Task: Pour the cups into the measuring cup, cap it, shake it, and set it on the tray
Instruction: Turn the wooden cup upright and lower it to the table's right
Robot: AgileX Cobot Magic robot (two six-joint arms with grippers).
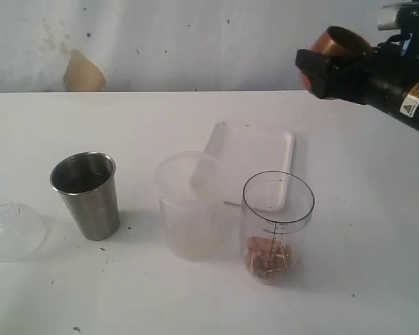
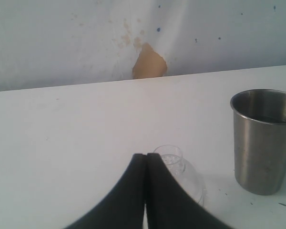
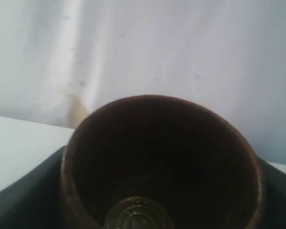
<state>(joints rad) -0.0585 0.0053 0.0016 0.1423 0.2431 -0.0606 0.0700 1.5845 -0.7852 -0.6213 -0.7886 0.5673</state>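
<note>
My right gripper (image 1: 321, 70) is shut on the brown wooden cup (image 1: 339, 45), held high at the back right, well above the table. In the right wrist view that wooden cup (image 3: 162, 162) fills the frame, its dark inside facing the camera. The measuring cup (image 1: 277, 227) stands at the front with brown pieces in its bottom. The frosted plastic cup (image 1: 190, 206) stands just left of it. The steel tumbler (image 1: 87, 194) stands further left; the left wrist view shows the tumbler (image 2: 264, 140) too. The white tray (image 1: 251, 160) lies behind the cups. My left gripper (image 2: 145, 157) is shut and holds nothing.
A clear domed lid (image 1: 12, 227) lies on the table at the far left, and the same lid (image 2: 181, 169) shows just beyond my left fingertips. A stained pale wall (image 1: 84, 73) runs along the table's back edge.
</note>
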